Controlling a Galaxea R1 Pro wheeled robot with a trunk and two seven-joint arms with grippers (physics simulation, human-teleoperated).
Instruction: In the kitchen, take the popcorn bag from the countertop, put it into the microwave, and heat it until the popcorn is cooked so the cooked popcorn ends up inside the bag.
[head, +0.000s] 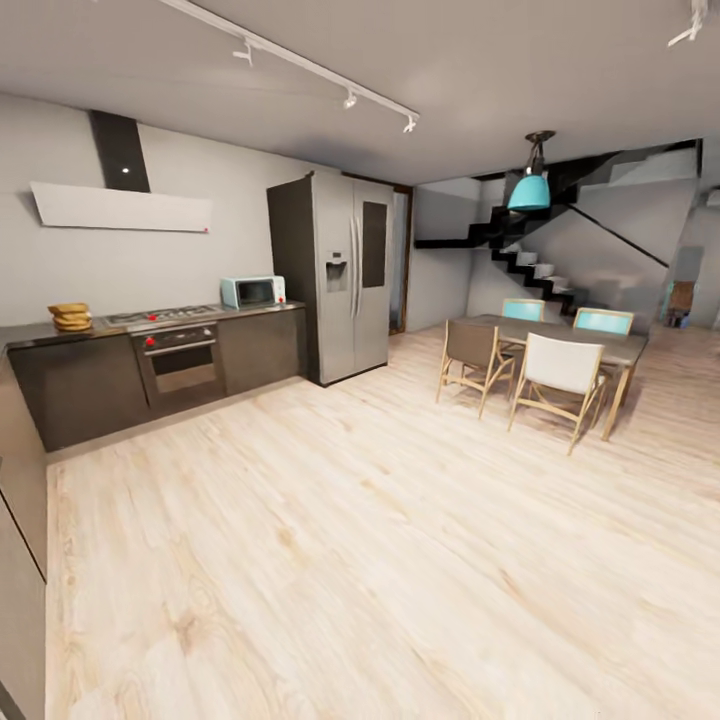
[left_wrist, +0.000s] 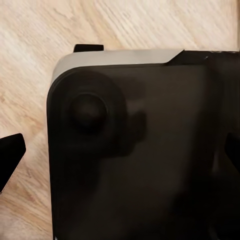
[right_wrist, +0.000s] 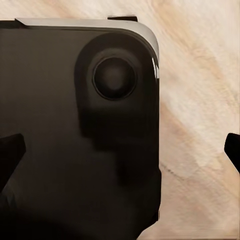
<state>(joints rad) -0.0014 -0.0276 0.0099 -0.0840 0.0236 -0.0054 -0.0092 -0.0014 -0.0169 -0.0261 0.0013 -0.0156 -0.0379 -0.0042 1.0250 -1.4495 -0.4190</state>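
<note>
Far across the kitchen, the tan popcorn bag (head: 70, 317) sits on the grey countertop (head: 30, 333), at the left end past the hob. The mint-blue microwave (head: 253, 291) stands on the same worktop to the right, beside the fridge, its dark glass door shut. No popcorn bits can be made out at this distance. In the left wrist view my left gripper (left_wrist: 120, 157) is open, its dark fingertips (left_wrist: 10, 161) wide apart over the robot's dark base. My right gripper (right_wrist: 120, 152) is likewise open with nothing between its fingers.
A gas hob (head: 160, 317) and a dark oven (head: 181, 362) lie between the bag and the microwave. A steel fridge (head: 345, 275) stands to the right. A dining table (head: 600, 347) with chairs (head: 555, 385) occupies the right side. Pale wood floor (head: 330, 540) stretches ahead; cabinets (head: 20, 500) run along the left.
</note>
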